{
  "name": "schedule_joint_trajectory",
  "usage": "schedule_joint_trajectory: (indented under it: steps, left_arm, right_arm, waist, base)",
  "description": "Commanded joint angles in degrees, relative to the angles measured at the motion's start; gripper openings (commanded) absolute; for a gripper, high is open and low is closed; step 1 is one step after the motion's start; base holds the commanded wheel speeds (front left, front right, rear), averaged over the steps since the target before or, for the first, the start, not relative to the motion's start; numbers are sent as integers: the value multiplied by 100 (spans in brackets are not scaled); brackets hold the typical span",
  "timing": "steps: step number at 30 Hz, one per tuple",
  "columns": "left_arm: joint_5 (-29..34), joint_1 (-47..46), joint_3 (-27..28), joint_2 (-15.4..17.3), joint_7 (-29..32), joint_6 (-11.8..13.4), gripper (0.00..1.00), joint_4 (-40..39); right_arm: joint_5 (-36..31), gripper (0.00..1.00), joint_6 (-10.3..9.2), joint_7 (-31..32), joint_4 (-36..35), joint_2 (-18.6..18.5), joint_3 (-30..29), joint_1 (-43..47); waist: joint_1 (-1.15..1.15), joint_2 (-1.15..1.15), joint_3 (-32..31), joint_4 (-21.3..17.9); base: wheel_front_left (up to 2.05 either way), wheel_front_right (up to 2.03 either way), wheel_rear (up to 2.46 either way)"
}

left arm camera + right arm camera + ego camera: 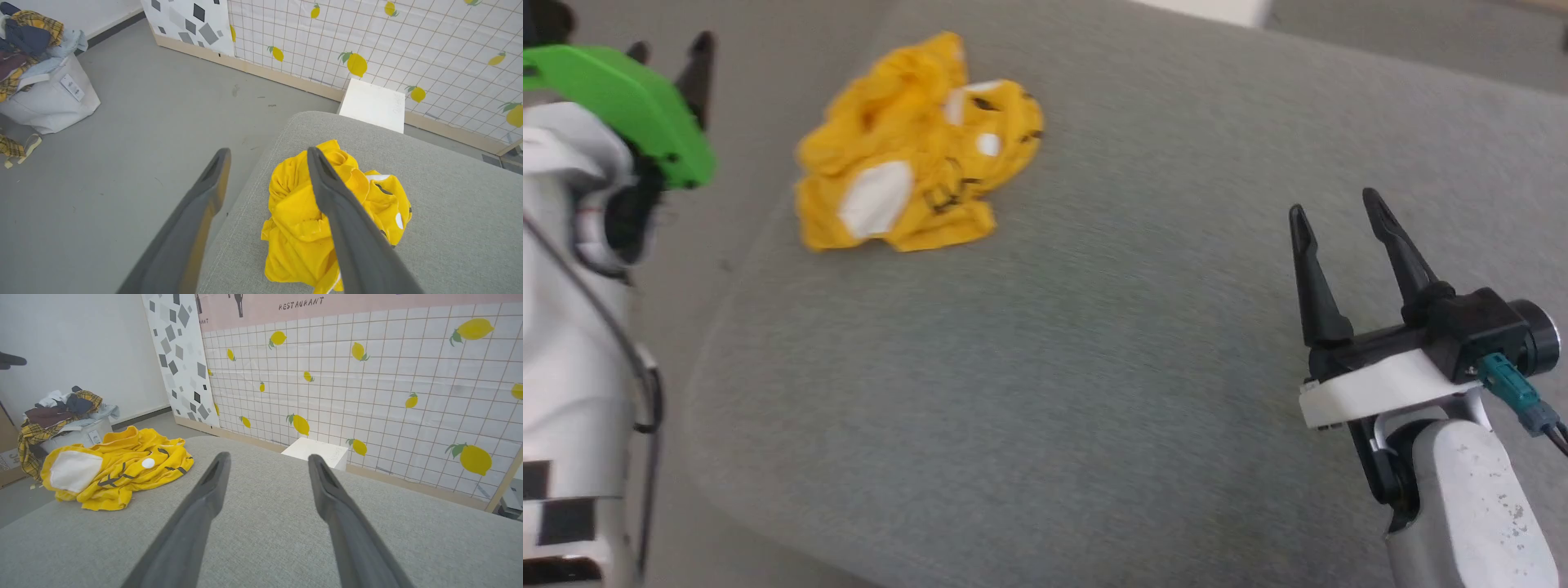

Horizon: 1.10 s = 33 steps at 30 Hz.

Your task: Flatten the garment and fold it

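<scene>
Right gripper [1331, 204] hangs spread at near right. Left gripper [269, 151], also spread, is near the shirt [915, 147], crumpled far left on the cushion [1094, 367]. Pinching several bunched layers could drag it off the edge.

One garment [907, 155] on the cushion, one left pincer [269, 157], one right pincer [1335, 206], one laundry basket [53, 104].

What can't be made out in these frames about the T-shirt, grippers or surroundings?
- Yellow T-shirt: crumpled, so folds hide most of its print in every view; head view is also blurred.
- Left gripper: in head view, a green bracket hides its base; in its wrist view, one finger covers part of the shirt.
- Laundry basket: cut off by left wrist view's left edge.
</scene>
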Motion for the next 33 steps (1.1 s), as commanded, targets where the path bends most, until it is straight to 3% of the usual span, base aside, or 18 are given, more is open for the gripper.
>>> schedule_joint_trajectory:
  steps: [1,5,16,17,18,20,23,25,30,33]
  left_arm:
    - [-143,-65,43,99,298,-3,100,42]
    - [-475,-11,257,316,1169,174,100,1]
    - [-1007,949,433,311,3431,1343,100,-449]
    - [-1060,1042,435,289,3556,1380,96,-502]
    - [-1139,1149,452,262,3686,1412,43,-572]
    - [-1256,1328,449,235,3811,1339,0,-782]
    - [-1234,1481,493,350,3565,1122,0,-1099]
    - [-1037,1482,487,522,3031,810,0,-1276]
    - [-368,1224,375,790,1145,21,0,-1405]
    - [93,1032,188,843,176,-149,0,-1353]
  right_arm:
    - [61,100,-9,-77,49,-10,-7,-97]
    - [94,100,-9,-184,123,-10,-37,-210]
    - [179,100,-9,-349,310,-10,-13,-375]
    - [198,100,-9,-356,333,-10,-2,-376]
    - [214,100,-9,-363,364,-10,6,-380]
    - [234,100,-9,-376,414,-10,-2,-373]
    - [260,100,-9,-391,489,-10,-47,-309]
    - [268,100,-9,-399,567,-10,-81,-249]
    - [336,100,-9,-412,744,-10,-206,25]
    - [383,100,-9,-416,829,-10,-315,254]
  waist:
    - [-1,0,1306,-1487]
    - [-1,0,1541,-1802]
    - [-1,0,1672,-2026]
    - [-1,0,1640,-2024]
    - [-1,0,1594,-2019]
    - [-1,0,1472,-1995]
    - [-1,0,1230,-1939]
    - [-1,0,994,-1893]
    - [-1,0,255,-1766]
    - [-1,0,-198,-1709]
  base:
    - [0,0,0]
    - [0,0,0]
    - [0,0,0]
    - [0,0,0]
    - [0,0,0]
    - [0,0,0]
    - [0,0,0]
    - [0,0,0]
    - [0,0,0]
    - [0,0,0]
